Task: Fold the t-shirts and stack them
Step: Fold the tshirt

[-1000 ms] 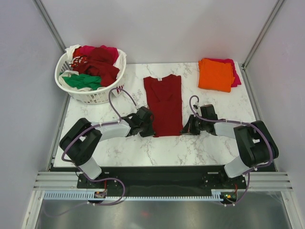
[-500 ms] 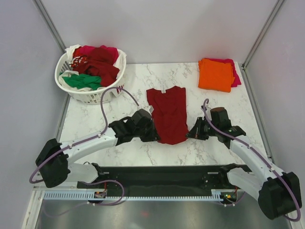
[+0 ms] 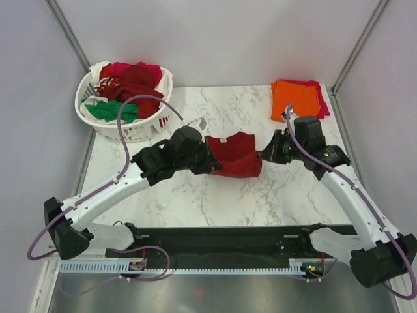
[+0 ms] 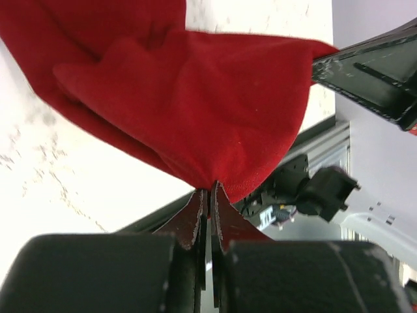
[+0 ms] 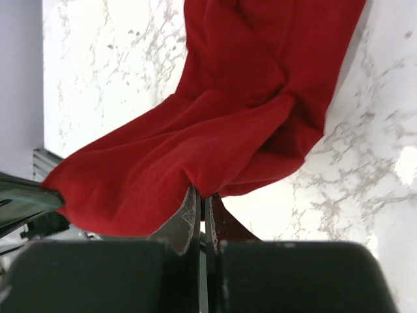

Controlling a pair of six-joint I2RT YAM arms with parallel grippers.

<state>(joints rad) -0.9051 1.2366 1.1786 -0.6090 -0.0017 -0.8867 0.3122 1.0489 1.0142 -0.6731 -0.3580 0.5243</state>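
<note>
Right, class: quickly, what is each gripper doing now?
The left gripper: shut on the red shirt.
The right gripper: shut on the same shirt.

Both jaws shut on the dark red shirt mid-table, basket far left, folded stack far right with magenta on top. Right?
No: the orange t-shirt is on top; the magenta t-shirt shows beneath its right edge, per the top external view. The rest holds: left gripper and right gripper have jaws shut on the dark red t-shirt, basket far left.

No readable text, labels, brands or numbers on anything in view.
</note>
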